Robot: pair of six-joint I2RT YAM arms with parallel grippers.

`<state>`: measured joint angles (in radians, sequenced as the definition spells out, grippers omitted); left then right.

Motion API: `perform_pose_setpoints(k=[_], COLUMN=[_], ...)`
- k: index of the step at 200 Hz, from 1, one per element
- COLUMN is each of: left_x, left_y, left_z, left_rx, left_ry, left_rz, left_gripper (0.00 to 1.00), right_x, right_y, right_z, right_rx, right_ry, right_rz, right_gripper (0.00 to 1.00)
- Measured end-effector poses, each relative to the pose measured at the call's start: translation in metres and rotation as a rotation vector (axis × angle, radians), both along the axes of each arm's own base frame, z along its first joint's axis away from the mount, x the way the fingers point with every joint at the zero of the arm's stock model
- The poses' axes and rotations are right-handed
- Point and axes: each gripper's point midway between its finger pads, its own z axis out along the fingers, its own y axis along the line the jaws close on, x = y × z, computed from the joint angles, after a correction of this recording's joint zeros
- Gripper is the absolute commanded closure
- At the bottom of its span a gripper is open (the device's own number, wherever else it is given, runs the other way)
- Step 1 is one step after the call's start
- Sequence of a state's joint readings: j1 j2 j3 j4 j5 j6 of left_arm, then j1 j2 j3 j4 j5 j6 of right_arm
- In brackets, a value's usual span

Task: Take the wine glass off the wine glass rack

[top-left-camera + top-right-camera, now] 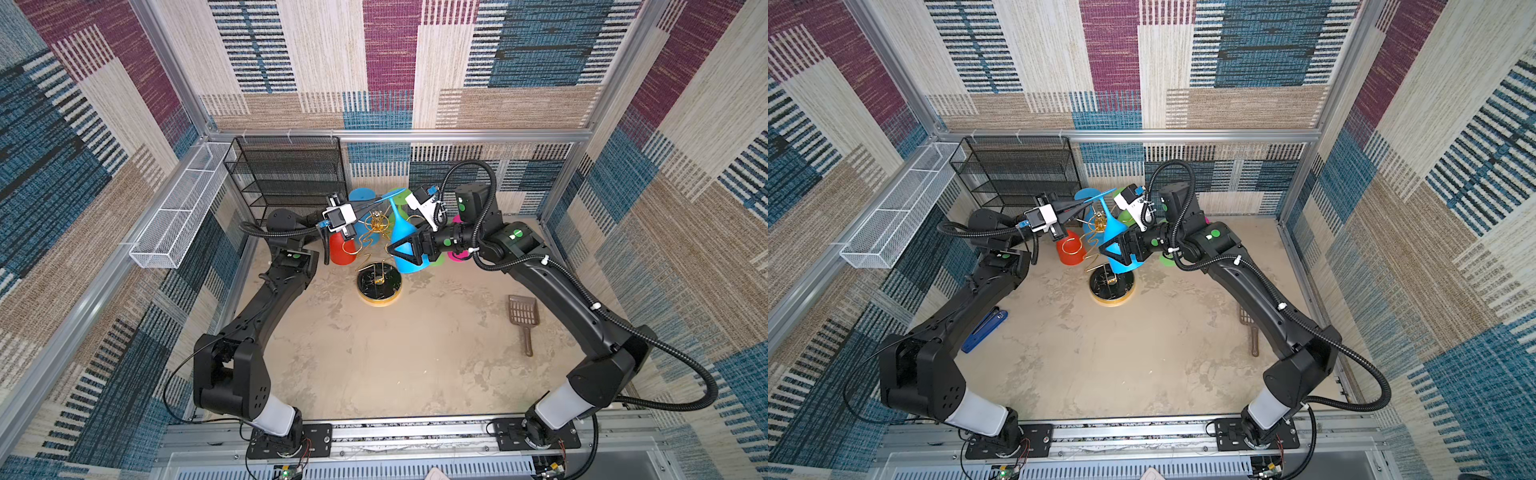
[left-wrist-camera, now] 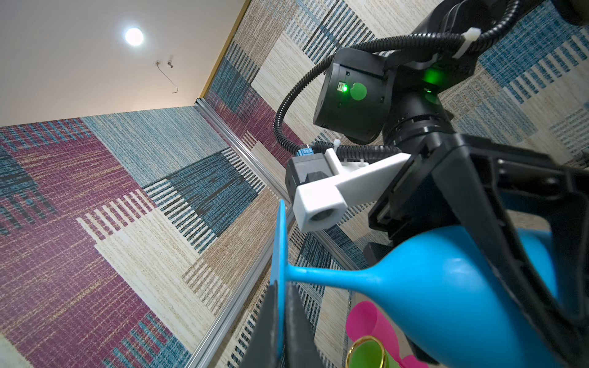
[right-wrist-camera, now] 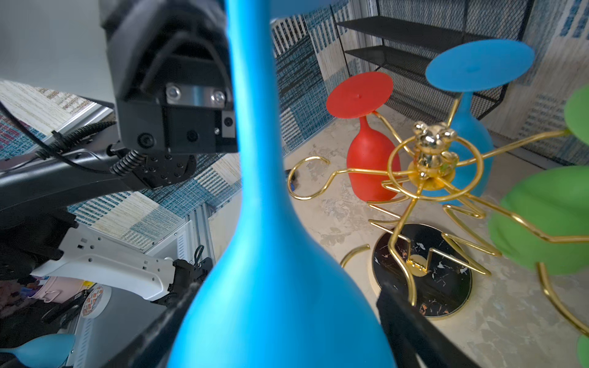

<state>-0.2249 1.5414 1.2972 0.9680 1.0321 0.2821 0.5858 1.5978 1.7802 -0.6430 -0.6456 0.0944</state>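
A blue wine glass hangs tilted, bowl down and foot up, next to the gold wire wine glass rack. My left gripper is shut on the flat blue foot, pinching its edge. The jaws of my right gripper stand open around the bowl, with a thin gap at one finger. In the right wrist view no wire loop surrounds the stem, and the rack stands apart behind it.
Red, blue and green glasses hang on the rack, and a pink one stands beside it. At the back left stand a black mesh shelf and a white mesh basket. A brown scoop and a blue tool lie on the table.
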Motion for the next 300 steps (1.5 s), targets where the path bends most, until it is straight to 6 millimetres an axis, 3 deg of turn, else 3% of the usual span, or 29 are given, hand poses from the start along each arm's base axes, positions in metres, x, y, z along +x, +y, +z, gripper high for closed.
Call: perform_pose_setpoints(k=[45, 111, 150, 217, 271, 300], left_x=[0.000, 0.007, 0.014, 0.022, 0.024, 0.024], left_y=[0.004, 0.022, 0.034, 0.044, 0.044, 0.044], left_z=[0.004, 0.017, 0.013, -0.008, -0.010, -0.011], left_rx=[-0.038, -0.171, -0.255, -0.329, -0.346, -0.352], left_ry=[0.050, 0.246, 0.442, 0.648, 0.687, 0.703], left_rz=[0.021, 0.119, 0.167, 0.215, 0.204, 0.197], left_gripper=[1.00, 1.00, 1.00, 1.00, 1.00, 1.00], right_x=[-0.002, -0.025, -0.026, -0.008, 0.011, 0.022], right_y=[-0.018, -0.085, -0.119, -0.121, -0.103, -0.093], right_z=[0.025, 0.079, 0.093, 0.077, 0.059, 0.055], right_rx=[0.053, 0.184, 0.222, 0.237, 0.265, 0.287], right_ry=[-0.069, -0.254, -0.333, -0.307, -0.240, -0.221], right_rz=[-0.065, -0.221, -0.344, -0.400, -0.355, -0.340], right_gripper=[0.00, 0.00, 0.10, 0.24, 0.28, 0.35])
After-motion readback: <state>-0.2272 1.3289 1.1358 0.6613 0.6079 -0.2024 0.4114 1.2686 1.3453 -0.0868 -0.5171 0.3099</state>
